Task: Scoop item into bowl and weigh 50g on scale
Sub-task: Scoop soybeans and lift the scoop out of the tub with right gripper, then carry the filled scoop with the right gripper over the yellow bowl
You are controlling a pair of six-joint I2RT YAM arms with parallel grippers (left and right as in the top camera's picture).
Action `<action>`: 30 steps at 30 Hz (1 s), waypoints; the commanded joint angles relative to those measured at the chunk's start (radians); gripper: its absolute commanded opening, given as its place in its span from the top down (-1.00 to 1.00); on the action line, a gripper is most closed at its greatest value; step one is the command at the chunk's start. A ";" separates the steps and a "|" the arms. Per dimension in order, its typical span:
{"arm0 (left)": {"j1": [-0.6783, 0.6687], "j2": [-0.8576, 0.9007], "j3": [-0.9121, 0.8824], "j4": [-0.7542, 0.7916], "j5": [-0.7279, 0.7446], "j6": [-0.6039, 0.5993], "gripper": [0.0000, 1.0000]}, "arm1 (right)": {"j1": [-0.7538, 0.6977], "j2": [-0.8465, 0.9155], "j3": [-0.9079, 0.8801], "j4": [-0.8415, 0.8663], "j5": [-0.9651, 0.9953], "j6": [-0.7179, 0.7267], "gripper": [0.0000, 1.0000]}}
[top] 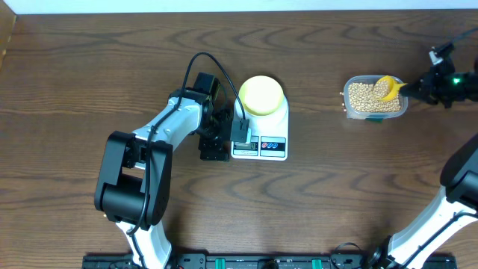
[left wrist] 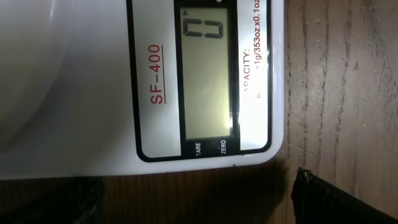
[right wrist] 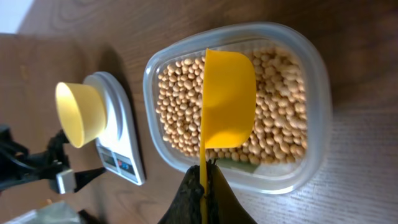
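Observation:
The white scale (top: pixel 276 127) stands mid-table with the empty pale yellow bowl (top: pixel 261 95) on its platform. My left gripper (top: pixel 226 140) sits at the scale's left display end, open and holding nothing. In the left wrist view its dark fingers (left wrist: pixel 199 208) straddle the scale's edge (left wrist: pixel 74 93), and the grey display (left wrist: pixel 208 74) shows one digit. My right gripper (right wrist: pixel 204 183) is shut on the handle of a yellow scoop (right wrist: pixel 229 99), also in the overhead view (top: pixel 386 88). The scoop lies over the tan beans (right wrist: pixel 280 118) in a clear tub (right wrist: pixel 314 124).
The tub (top: pixel 348 104) stands at the right of the wooden table, well apart from the scale. A black cable (top: pixel 196 63) loops above the left arm. The scale (right wrist: pixel 121 134) and bowl (right wrist: pixel 79 112) also show in the right wrist view.

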 commanded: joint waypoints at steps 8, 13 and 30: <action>-0.009 0.012 -0.011 -0.006 0.020 0.014 -0.96 | -0.080 0.003 -0.006 -0.049 -0.109 -0.049 0.98; -0.009 0.012 -0.011 -0.006 0.020 0.014 -0.96 | -0.108 0.003 -0.006 -0.061 -0.161 -0.052 0.98; -0.009 0.012 -0.011 -0.006 0.020 0.014 -0.95 | -0.116 0.003 -0.006 -0.158 -0.375 -0.207 0.98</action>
